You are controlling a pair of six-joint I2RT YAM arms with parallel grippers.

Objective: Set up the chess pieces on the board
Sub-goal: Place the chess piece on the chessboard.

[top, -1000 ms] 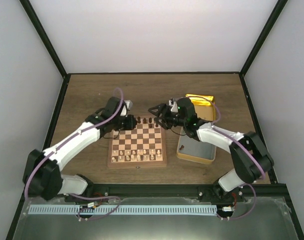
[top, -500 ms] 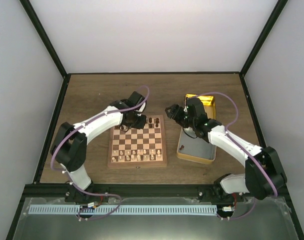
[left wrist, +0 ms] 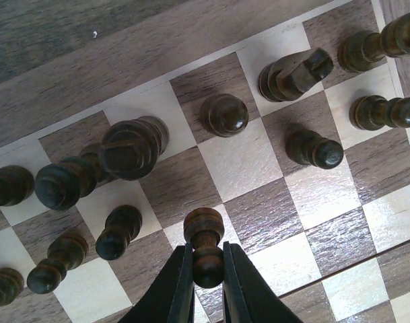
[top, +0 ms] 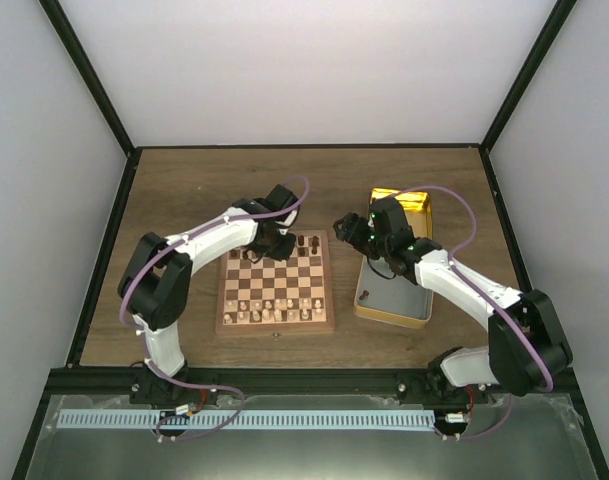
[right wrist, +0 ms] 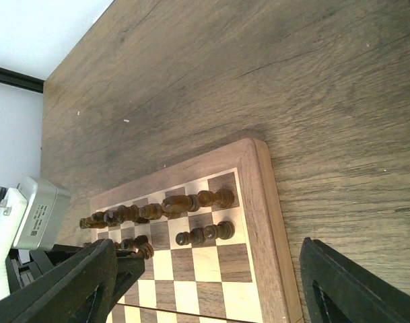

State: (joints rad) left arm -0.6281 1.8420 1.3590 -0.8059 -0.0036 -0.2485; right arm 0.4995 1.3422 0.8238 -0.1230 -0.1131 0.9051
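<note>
Top external: white walls [top: 304, 70], wooden table [top: 184, 190]; left gripper [left wrist: 207, 261] pinches a dark pawn [left wrist: 205, 230], right gripper [right wrist: 205, 289] gapes wide.

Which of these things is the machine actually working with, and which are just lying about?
In the job:
dark chess pieces
board
left end effector, pinching a dark pawn

Lying about:
gold tin
pale chessmen, standing on the board's near rows

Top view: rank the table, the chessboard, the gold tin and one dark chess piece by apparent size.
Largest first:
Table
Chessboard
Gold tin, close to the chessboard, partly hidden by the right arm
Dark chess piece
</note>
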